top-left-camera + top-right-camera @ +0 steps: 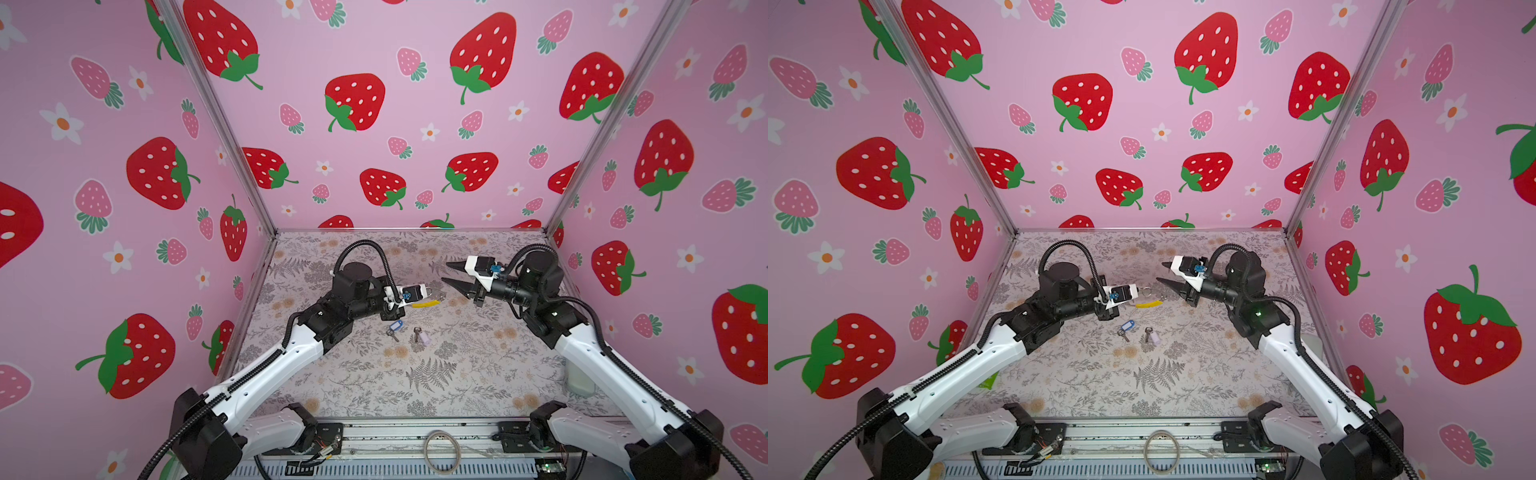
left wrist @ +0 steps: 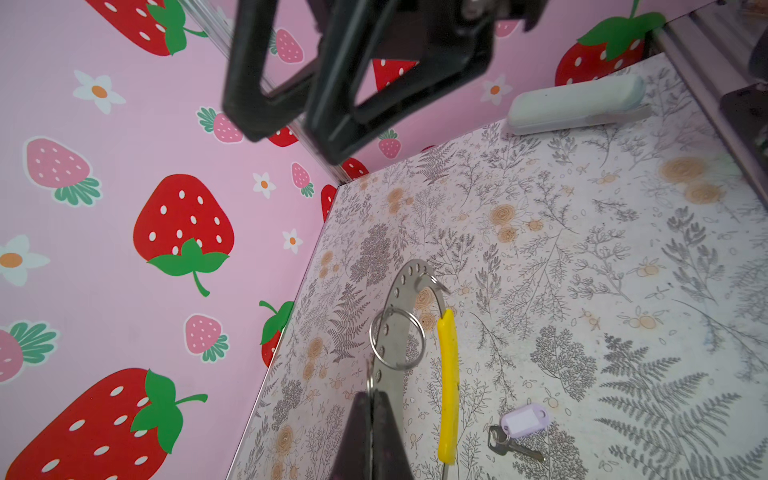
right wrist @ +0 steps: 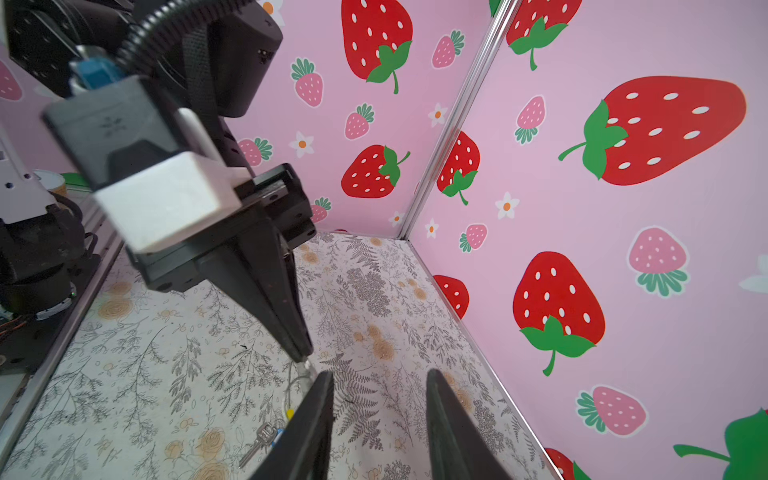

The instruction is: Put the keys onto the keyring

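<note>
Left gripper (image 2: 370, 397) pinches the thin grey keyring (image 2: 448, 365), one stretch sleeved yellow; right gripper (image 1: 445, 271) gapes empty.

You can see a table (image 1: 415, 386) with grey leaves and orange flowers printed on it. Pink walls (image 1: 374, 124) with red strawberries stand around the table on three sides. A long pale block (image 1: 579, 380) (image 2: 573, 102) lies on the table, near its right edge. In both top views, a plain pale hoop (image 1: 425, 453) (image 1: 1145, 453) lies on the metal rail (image 1: 395, 432) just in front of the table.
</note>
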### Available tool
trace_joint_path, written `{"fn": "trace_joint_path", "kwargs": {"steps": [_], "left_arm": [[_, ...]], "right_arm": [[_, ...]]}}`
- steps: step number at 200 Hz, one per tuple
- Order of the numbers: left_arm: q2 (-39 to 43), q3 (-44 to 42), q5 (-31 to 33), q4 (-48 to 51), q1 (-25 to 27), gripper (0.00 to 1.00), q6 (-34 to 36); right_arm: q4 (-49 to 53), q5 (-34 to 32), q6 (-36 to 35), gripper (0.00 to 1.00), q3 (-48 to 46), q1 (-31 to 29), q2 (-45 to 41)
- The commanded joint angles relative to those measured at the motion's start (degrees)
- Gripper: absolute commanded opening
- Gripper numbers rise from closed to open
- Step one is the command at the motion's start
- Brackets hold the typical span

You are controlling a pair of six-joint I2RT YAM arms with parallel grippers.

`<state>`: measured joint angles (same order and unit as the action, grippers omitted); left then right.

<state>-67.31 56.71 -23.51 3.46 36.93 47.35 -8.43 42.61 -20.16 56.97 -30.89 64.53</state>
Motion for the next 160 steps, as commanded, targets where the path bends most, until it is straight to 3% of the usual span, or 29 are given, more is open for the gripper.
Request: {"fn": "trace_joint_path", "kwargs": {"steps": [1, 28, 60, 160], "left_arm": [[1.4, 2.0, -6.3, 1.6, -0.3, 0.0, 4.0], [1.2, 2.3, -9.1, 1.9, -0.4, 0.0, 3.7], [0.4, 2.2, -8.1, 0.2, -0.4, 0.0, 1.8], [-1.8, 1.9, -4.5, -6.0, -0.4, 0.0, -3.5]], "right_arm": [[6.6, 1.2, -5.2, 0.37, 3.1, 0.5, 3.8], [7.3, 3.4, -5.1, 0.37, 3.0, 0.5, 6.1], [4.4, 6.2, -1.7, 0.35, 0.5, -0.4, 5.5], [-1.0, 0.3, 3.7, 0.38, -7.2, -5.9, 2.6]]}}
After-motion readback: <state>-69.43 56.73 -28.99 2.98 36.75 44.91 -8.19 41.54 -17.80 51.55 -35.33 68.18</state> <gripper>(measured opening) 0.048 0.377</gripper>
